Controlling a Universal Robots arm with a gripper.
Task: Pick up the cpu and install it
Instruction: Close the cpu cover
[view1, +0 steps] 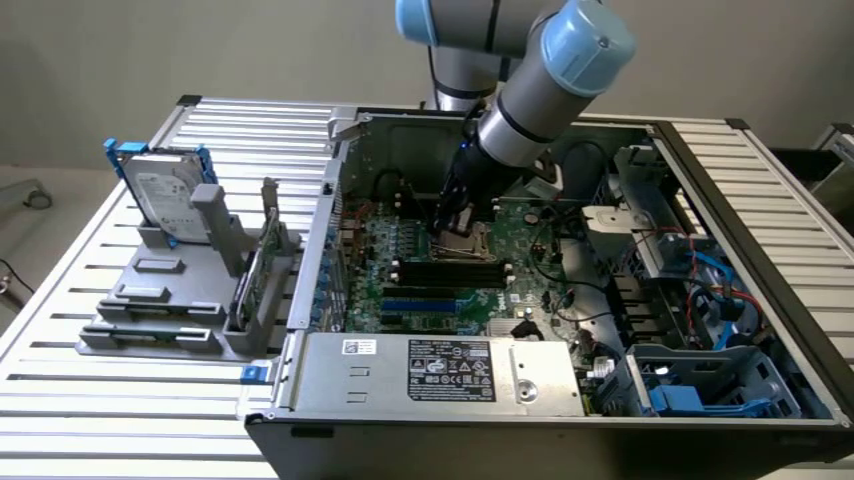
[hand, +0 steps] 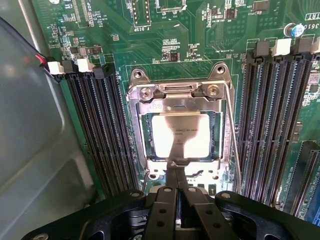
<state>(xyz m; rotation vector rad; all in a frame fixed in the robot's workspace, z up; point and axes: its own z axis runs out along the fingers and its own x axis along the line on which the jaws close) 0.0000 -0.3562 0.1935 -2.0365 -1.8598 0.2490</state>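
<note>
The arm (view1: 547, 90) reaches down into an open computer case (view1: 747, 200) that lies on its side on a slatted metal surface (view1: 67, 290). The gripper (view1: 451, 222) hangs low over the green motherboard (view1: 534, 250), close above the processor socket. In the wrist view the cpu (hand: 181, 136) lies flat inside the socket, its silver-grey top facing up and faintly printed. The metal socket frame (hand: 177, 92) surrounds it on all sides, and a thin wire lever (hand: 231, 130) runs along one edge of that frame. The gripper (hand: 176, 170) has its jaws drawn together, with only a dark seam between them. Their tips sit at the edge of the cpu, and a blurred streak falls across the chip's shiny top just ahead of them. From this angle it is hard to tell whether the tips touch the chip or hang just above it, but nothing appears to be clamped between them. Rows of black memory slots (hand: 102, 130) flank the socket on both sides. In the exterior view a grey power supply (view1: 441, 370) fills the near end of the case. Well apart from the case, toward the exterior view's left, a hard drive (view1: 167, 190) with blue brackets stands upright in a grey rack (view1: 160, 300) on the surface.
</note>
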